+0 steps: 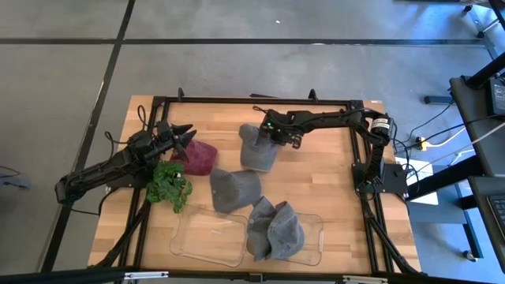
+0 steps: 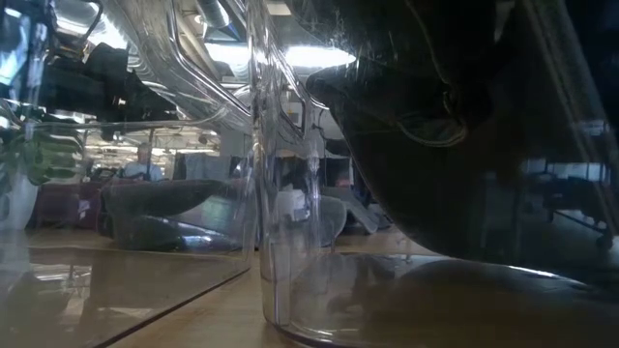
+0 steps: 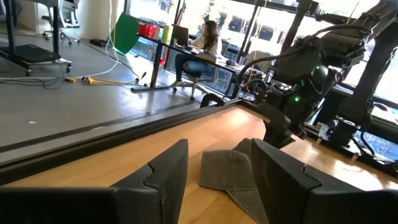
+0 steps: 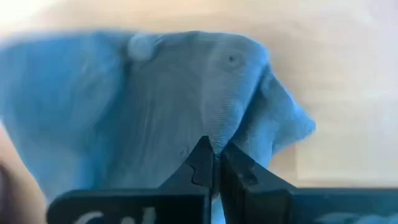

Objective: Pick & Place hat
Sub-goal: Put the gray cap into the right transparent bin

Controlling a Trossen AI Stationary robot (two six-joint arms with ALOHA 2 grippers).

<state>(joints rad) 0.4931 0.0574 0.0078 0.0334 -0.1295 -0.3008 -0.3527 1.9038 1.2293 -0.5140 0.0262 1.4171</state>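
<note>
Because the right gripper [image 4: 214, 163] has its fingers pinched together on a fold of a grey cap [image 1: 256, 147], the fabric puckers upward at the pinch point; judged as the grasp step of a pick. Landmark: the clear trays [image 1: 211, 237] at the table's near edge. The held cap lies well behind the trays, near the far rail of the wooden table [image 1: 331, 173], with the right arm reaching across to it from its base.

Other caps: a second grey cap [image 1: 234, 189] sits just behind the trays; two more [image 1: 276, 229] are piled inside the right-hand tray, which suggests that tray is the drop target.

Left gripper [image 1: 185, 140]: fingers apart, holding nothing, hovering well behind and left of the trays, beside a maroon cap [image 1: 200, 157] and a green leafy plant [image 1: 170, 185]. Judged idle, kept clear of the right arm's path.

Risk: a pinch on a single fold may let the cap sag or slip on lift.
</note>
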